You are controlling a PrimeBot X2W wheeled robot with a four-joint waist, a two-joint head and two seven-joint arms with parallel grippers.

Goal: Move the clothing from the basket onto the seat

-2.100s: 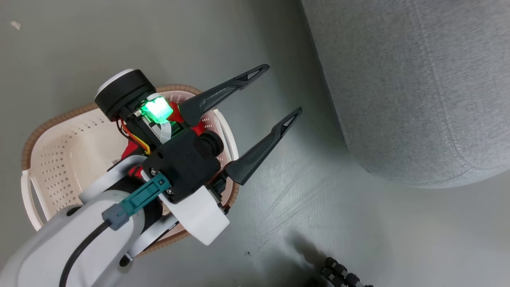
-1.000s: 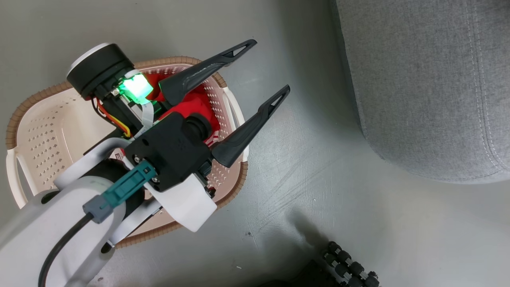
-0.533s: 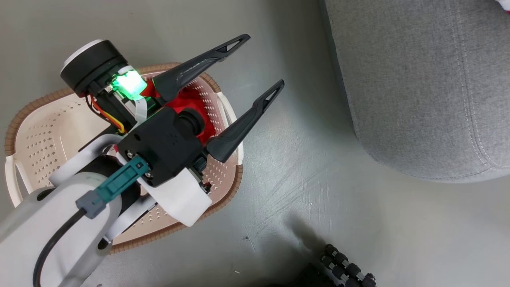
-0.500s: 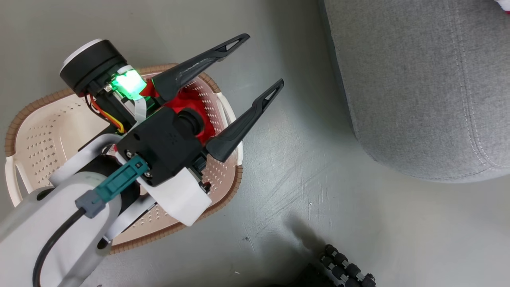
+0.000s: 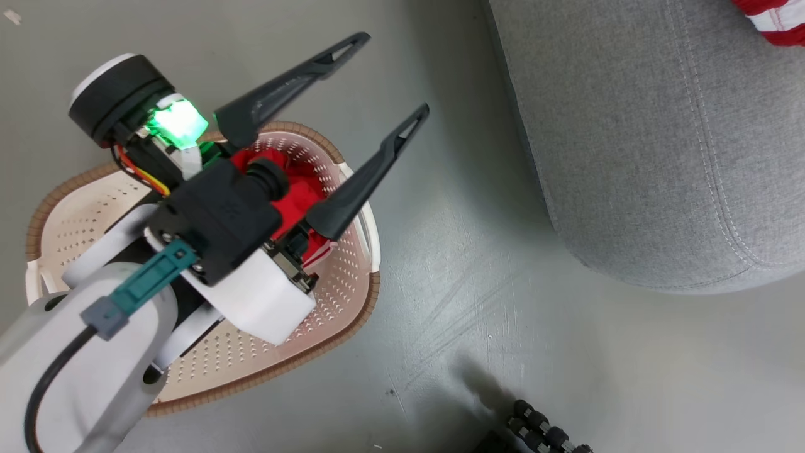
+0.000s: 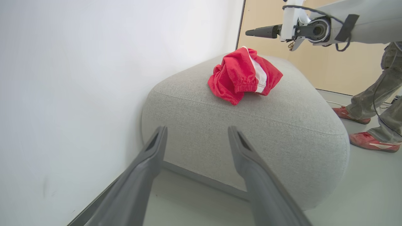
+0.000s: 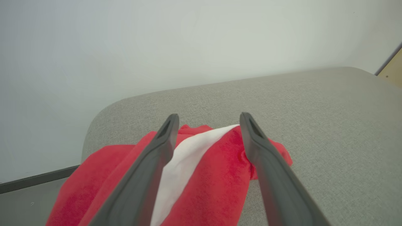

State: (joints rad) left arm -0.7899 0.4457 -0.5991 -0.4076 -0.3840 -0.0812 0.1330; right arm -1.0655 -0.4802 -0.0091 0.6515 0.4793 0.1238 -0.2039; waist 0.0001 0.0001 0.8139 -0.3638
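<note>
At far left, the basket [image 5: 69,226] holds one red garment [image 5: 305,192] against its right wall, under the left gripper [image 5: 392,74], whose fingers are spread wide and empty. Bare floor [image 5: 453,283] lies open between the basket rim and the rounded corner of the sofa [image 5: 629,157]. On the sofa top, a second garment [image 6: 238,75] lies below the right gripper [image 7: 209,115], its fingers parted and gripping nothing.

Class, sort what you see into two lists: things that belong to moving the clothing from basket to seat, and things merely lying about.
Belongs to the job: grey seat; basket; red garment on that seat; red garment in that basket; open left hand; open right hand.

Merely about: black ribbed object on the floor; a person's red shoes.
</note>
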